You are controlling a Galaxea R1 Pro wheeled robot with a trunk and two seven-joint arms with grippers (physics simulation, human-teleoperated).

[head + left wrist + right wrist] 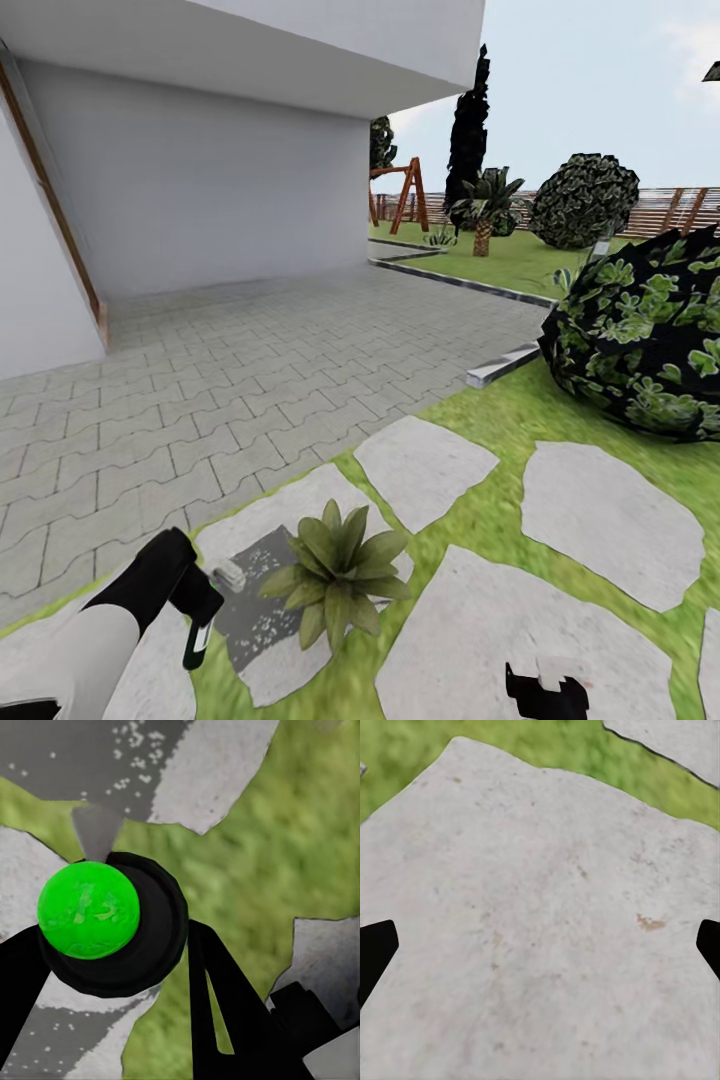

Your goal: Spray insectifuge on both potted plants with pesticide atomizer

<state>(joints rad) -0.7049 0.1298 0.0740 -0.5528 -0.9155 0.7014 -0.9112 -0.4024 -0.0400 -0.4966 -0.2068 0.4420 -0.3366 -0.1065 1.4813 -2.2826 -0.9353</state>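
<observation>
A potted plant (pixel 337 572), a low rosette of pointed green leaves, stands on a grey stepping stone (pixel 300 500) in the lawn at the lower middle of the head view. Just left of it my left gripper (pixel 195 600) is shut on the pesticide atomizer (pixel 228 576), whose pale head points toward the plant. A dark, white-speckled patch (pixel 250 615) covers the stone beside the plant. In the left wrist view the atomizer (pixel 88 910) shows a bright green round top in a black ring between my black fingers (pixel 217 1005). My right gripper (pixel 545 690) hangs open over a bare stone (pixel 540 907).
A big round ivy-like shrub (pixel 640 340) sits close on the right. A grey paved driveway (pixel 200 380) and a white house wall (pixel 230 180) lie to the left, bounded by a low kerb (pixel 500 365). Farther back stand a swing frame (pixel 400 195), bushes and a slat fence (pixel 670 210).
</observation>
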